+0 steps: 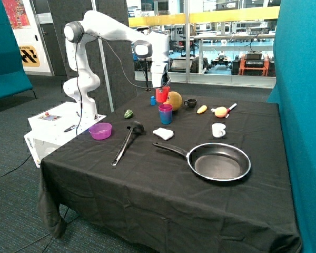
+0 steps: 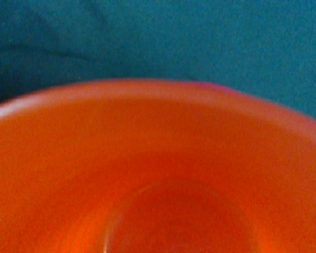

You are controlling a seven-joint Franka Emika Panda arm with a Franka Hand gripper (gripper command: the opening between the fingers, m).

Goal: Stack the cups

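The red cup (image 1: 162, 95) hangs in the air above the table, and my gripper (image 1: 161, 88) is shut on it from above. Just below and slightly nearer the table's front stands the blue cup (image 1: 166, 117) with the magenta-pink cup (image 1: 165, 108) nested in it, only its rim showing. In the wrist view the red cup's inside (image 2: 158, 174) fills about the lower two thirds of the picture, and the dark tablecloth (image 2: 158, 37) shows beyond its rim.
An orange ball-like fruit (image 1: 174, 100) and a small black mug (image 1: 191, 103) sit right behind the cups. On the black table are also a purple bowl (image 1: 100, 130), a black ladle (image 1: 127, 139), a white cloth (image 1: 164, 133), a white mug (image 1: 218, 129) and a frying pan (image 1: 221, 161).
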